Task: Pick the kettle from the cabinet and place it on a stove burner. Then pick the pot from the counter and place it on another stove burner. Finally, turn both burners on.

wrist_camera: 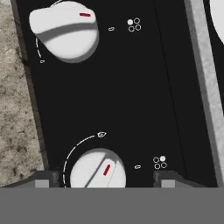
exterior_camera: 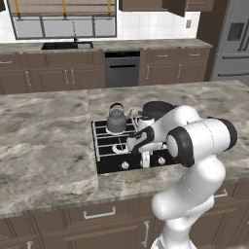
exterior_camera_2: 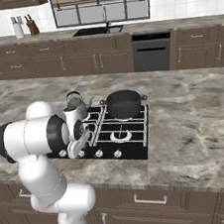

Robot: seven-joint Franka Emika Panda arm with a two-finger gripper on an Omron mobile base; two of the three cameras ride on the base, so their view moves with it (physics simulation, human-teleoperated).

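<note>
The grey kettle (exterior_camera: 116,118) (exterior_camera_2: 74,106) stands on the back left stove burner of the black cooktop (exterior_camera: 109,165). The wide black pot (exterior_camera_2: 124,104) (exterior_camera: 155,108) sits on the back right burner, partly hidden by my arm in the left base view. My gripper (exterior_camera: 145,159) (exterior_camera_2: 78,149) (wrist_camera: 105,181) points down at the cooktop's front knob row and is open. A white knob with a red mark (wrist_camera: 99,171) lies between the two fingertips (wrist_camera: 42,180), with a gap on each side. A second knob (wrist_camera: 64,30) lies further along the row.
The cooktop is set into a marbled island worktop (exterior_camera: 44,141) with brown drawers below. Across the room stand a sink (exterior_camera: 67,45), a dishwasher (exterior_camera: 122,68), a fridge (exterior_camera: 233,44) and wall cabinets (exterior_camera: 146,5). The front right burner (exterior_camera_2: 121,134) is bare.
</note>
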